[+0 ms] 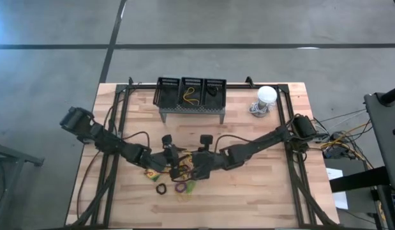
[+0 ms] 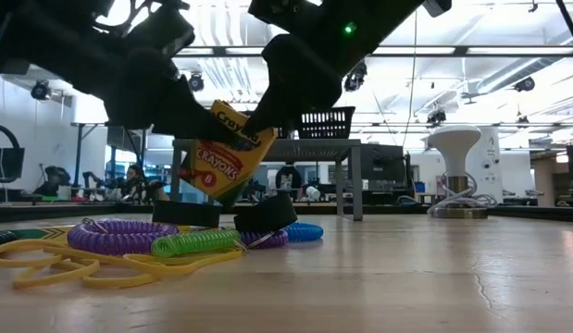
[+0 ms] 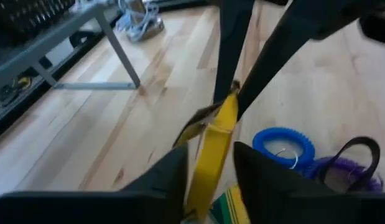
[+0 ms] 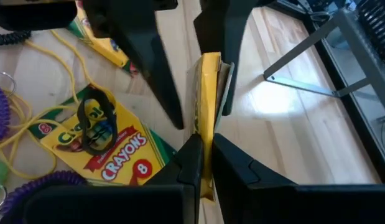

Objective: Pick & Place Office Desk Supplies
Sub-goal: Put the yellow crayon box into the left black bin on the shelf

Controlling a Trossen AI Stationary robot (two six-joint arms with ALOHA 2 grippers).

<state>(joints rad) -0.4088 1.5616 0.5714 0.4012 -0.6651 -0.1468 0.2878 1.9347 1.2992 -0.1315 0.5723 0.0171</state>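
Both grippers meet at the lower middle of the high view, over a scatter of supplies. The right gripper (image 4: 204,168) is clenched on the edge of a yellow crayon box (image 2: 226,153), which hangs tilted above the table in the low view's left half. The left gripper (image 3: 208,168) straddles the same box with its fingers (image 3: 170,177) just apart from the yellow card, released rather than pinching.

Beneath them lies a second crayon box (image 4: 99,146), flat, with a black band loop (image 4: 92,124) resting on it. Around it crowd a purple coil loop (image 2: 119,236), a green coil loop (image 2: 193,243), a blue coil loop (image 3: 283,144) and yellow band loops (image 2: 73,264).

At the upper middle of the high view, 3 black mesh baskets (image 1: 191,92) sit on a grey metal stand (image 1: 192,112), well apart from the pile. A white dome object (image 1: 266,96) stands to its right.
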